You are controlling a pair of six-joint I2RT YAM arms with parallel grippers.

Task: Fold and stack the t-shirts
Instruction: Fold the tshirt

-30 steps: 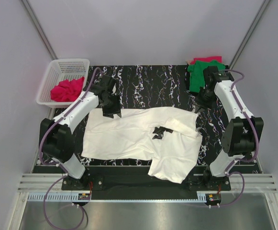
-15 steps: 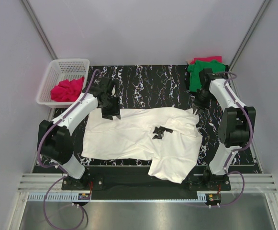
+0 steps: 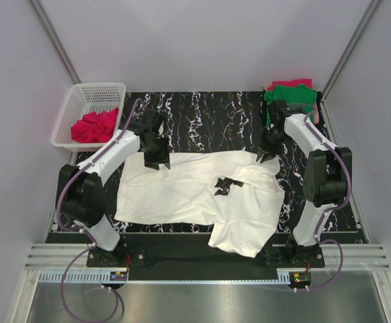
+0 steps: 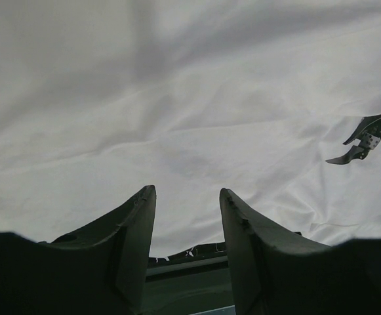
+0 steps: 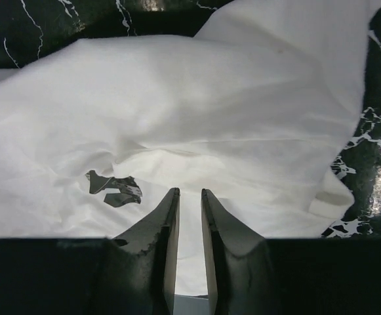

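Inspection finds one white cotton t-shirt [image 3: 188, 188] spread rumpled across the near half of the black marbled worktop [image 3: 208, 114]. Its near right portion hangs over the near edge, and its far side has been folded over toward the near side. The left end effector [image 4: 187, 189] hovers over the shirt's far left edge, fingers moderately apart with nothing between them. The right end effector [image 5: 189, 191] sits at the shirt's far right corner, showing only a narrow gap and no cloth visibly pinched. A folded green t-shirt [image 3: 289, 101] rests at the far right corner on a pinkish-red cloth [image 3: 286, 83]. A crumpled pinkish-red t-shirt [image 3: 94, 126] waits in the white plastic basket [image 3: 81, 94] off the far left corner. Assessment: roughly half complete, with two shirts left to fold and stack.
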